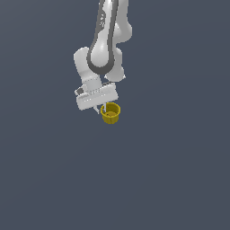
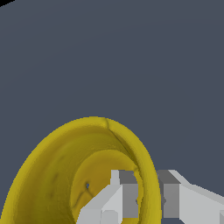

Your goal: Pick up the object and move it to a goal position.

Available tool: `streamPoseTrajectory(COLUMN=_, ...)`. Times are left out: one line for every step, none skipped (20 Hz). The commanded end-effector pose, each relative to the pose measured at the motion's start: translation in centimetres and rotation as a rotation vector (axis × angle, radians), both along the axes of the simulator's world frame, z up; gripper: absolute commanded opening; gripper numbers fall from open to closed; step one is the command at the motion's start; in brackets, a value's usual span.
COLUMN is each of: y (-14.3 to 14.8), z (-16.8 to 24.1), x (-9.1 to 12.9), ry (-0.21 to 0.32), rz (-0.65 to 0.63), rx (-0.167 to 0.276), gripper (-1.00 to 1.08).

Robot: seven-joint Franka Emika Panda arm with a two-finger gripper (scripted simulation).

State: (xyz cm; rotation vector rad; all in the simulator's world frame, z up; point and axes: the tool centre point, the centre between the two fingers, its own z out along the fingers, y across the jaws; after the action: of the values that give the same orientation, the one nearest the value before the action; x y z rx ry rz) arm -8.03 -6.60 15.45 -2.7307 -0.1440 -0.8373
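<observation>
- The yellow cup [image 1: 111, 112] sits just below the white gripper [image 1: 103, 109], near the middle of the exterior view, against a plain dark grey-blue ground.
- Whether the cup rests on that ground or hangs clear of it cannot be told: no shadow or edge shows under it.
- The cup's mouth faces up and somewhat toward the camera, so its thick rim and darker inside show.
- In the wrist view the cup [image 2: 57, 175] fills the lower part of the picture, its round opening wide and its inner floor visible.
- The gripper [image 2: 148, 197] straddles the cup's wall: 1 finger [image 2: 118, 197] reaches inside the opening, the other finger [image 2: 183, 199] lies outside, with the yellow rim between the 2.
- The fingers stand close on either side of that wall (pinching it, as far as the wrist view shows).
- The arm [image 1: 105, 45] comes down from the top of the exterior view, white with a dark band, its wrist tilted toward the exterior view's left.
</observation>
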Motion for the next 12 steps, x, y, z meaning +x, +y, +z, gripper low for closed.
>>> streamPoseTrajectory(y=0.8, z=2.5, x=0.5, ry=-0.004, rz=0.000, rx=0.000, gripper=-1.00)
streamPoseTrajectory(y=1.2, z=3.4, x=0.6, ry=-0.004, rz=0.000, rx=0.001, gripper=-1.00)
streamPoseTrajectory(y=1.4, z=4.2, x=0.8, ry=-0.004, rz=0.000, rx=0.001, gripper=-1.00)
streamPoseTrajectory(y=1.7, z=5.0, x=0.9, ry=-0.004, rz=0.000, rx=0.001, gripper=-1.00)
streamPoseTrajectory(y=1.9, z=5.7, x=1.1, ry=-0.004, rz=0.000, rx=0.001, gripper=-1.00)
streamPoseTrajectory(y=2.2, z=6.4, x=1.2, ry=-0.004, rz=0.000, rx=0.001, gripper=-1.00)
streamPoseTrajectory(y=2.4, z=7.0, x=1.3, ry=-0.004, rz=0.000, rx=0.001, gripper=-1.00)
streamPoseTrajectory(y=2.5, z=7.6, x=1.4, ry=-0.005, rz=-0.001, rx=0.002, gripper=-1.00)
streamPoseTrajectory(y=2.7, z=8.1, x=1.5, ry=-0.005, rz=-0.001, rx=0.002, gripper=-1.00)
streamPoseTrajectory(y=2.8, z=8.6, x=1.6, ry=-0.005, rz=-0.001, rx=0.002, gripper=-1.00)
streamPoseTrajectory(y=3.0, z=9.0, x=1.7, ry=-0.005, rz=-0.001, rx=0.002, gripper=-1.00)
streamPoseTrajectory(y=3.0, z=9.4, x=1.8, ry=-0.006, rz=-0.002, rx=0.003, gripper=-1.00)
